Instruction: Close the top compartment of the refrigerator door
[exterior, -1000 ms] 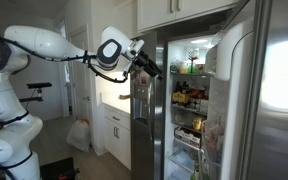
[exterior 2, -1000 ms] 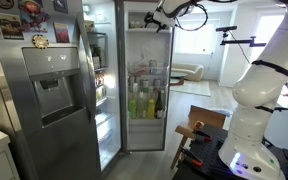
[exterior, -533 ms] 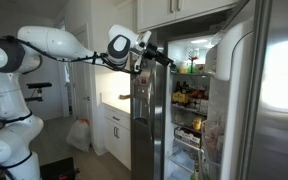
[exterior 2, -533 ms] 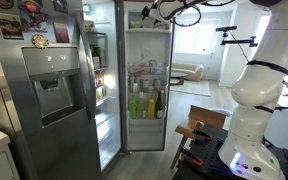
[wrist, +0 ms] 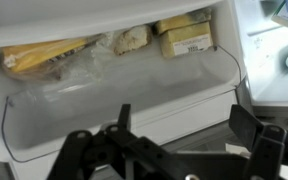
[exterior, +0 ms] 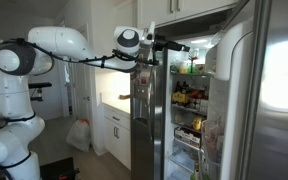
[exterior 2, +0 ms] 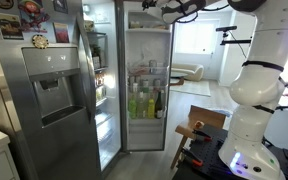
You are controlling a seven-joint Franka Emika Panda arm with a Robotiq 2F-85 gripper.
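Note:
The refrigerator (exterior: 189,95) stands open with a lit interior. Its narrow steel refrigerator door (exterior: 147,115) is swung out; an exterior view shows the door's inner shelves with bottles (exterior 2: 147,100). My gripper (exterior: 167,43) is at the very top of this door, also in an exterior view (exterior 2: 152,8). In the wrist view the door's top compartment has a translucent cover (wrist: 124,95), with butter boxes (wrist: 184,35) and a yellow pack (wrist: 44,55) behind it. My gripper (wrist: 184,135) is open and empty just in front of the cover. I cannot tell how far the cover stands open.
A wide door (exterior: 274,90) stands shut close by; its face carries a dispenser and magnets (exterior 2: 46,90). Upper cabinets (exterior: 179,10) hang just above the fridge. White counter cabinets (exterior: 114,130) and a bag (exterior: 79,135) are beyond the wide door. A wooden stool (exterior 2: 197,130) stands by the robot base.
The arm has risen and reached toward the fridge. The gripper went from beside the narrow door's upper face to the door's top edge.

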